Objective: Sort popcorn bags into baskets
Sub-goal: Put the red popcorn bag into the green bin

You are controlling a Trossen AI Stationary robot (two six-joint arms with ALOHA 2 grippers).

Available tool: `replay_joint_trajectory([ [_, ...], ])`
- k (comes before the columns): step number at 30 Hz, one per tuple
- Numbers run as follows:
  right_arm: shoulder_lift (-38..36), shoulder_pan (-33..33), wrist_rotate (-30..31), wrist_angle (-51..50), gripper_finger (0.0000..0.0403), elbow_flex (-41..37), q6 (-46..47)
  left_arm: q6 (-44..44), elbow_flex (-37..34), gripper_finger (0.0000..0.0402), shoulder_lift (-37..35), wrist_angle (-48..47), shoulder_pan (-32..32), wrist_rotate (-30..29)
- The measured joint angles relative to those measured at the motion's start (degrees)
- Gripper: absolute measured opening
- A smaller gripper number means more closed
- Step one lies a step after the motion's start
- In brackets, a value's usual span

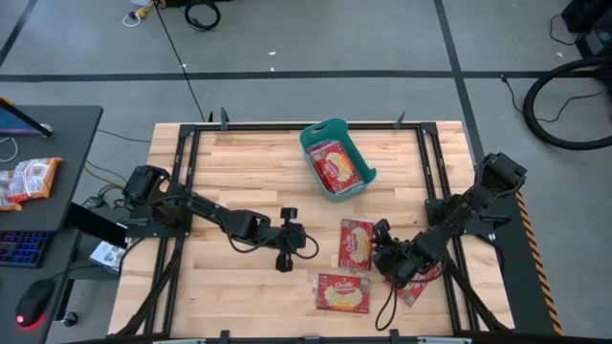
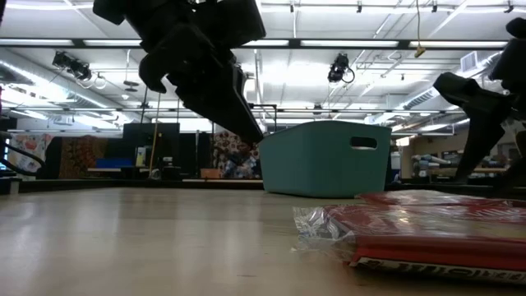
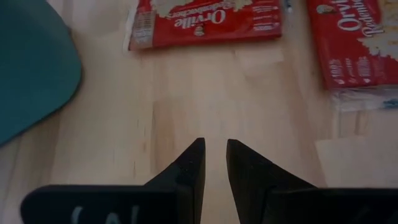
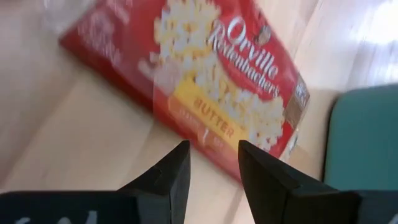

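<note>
Three red popcorn bags lie flat on the wooden table: one [image 1: 356, 244], one nearer the near edge [image 1: 343, 292], and one partly under my right arm [image 1: 419, 287]. More bags lie inside the teal basket [image 1: 364, 177] at the far middle. My right gripper [image 1: 381, 253] [image 4: 214, 155] hovers open over the edge of the first bag [image 4: 217, 81]. My left gripper [image 1: 306, 241] [image 3: 214, 155] is above bare wood left of the bags, with a narrow gap between its fingers. In the low view, one bag [image 2: 427, 234] lies in front of the basket [image 2: 329, 160].
A black frame [image 1: 182, 182] runs along the table's edges. On a side desk to the left are an orange-and-white snack packet [image 1: 29, 180], a keyboard and a mouse. Bare wood lies around the left gripper [image 3: 186, 106] and on the table's left half.
</note>
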Motion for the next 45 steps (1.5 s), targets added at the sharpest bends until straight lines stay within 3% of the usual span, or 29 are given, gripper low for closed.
replay_joint_trajectory([
  [5,0.0,-0.5,0.0,3.4,0.0139,-1.4,-2.2,0.0,0.0,0.0071,0.0,0.1,0.4,-0.1],
  [16,0.0,-0.5,-1.7,0.8,0.0139,-1.8,0.6,0.0,0.0,0.0071,0.0,0.0,0.2,-0.1],
  [32,0.0,-4.9,1.4,25.2,0.0139,-4.9,-15.0,0.0,0.0,0.0071,0.0,0.6,0.3,0.0],
  [40,0.0,-5.4,0.0,25.1,0.0139,-4.4,-19.4,0.1,0.1,0.0071,6.1,9.3,0.3,0.0],
  [45,0.0,-5.3,-0.1,19.7,0.0139,-2.3,-16.7,0.2,0.1,0.0071,10.1,15.7,1.3,-0.1],
])
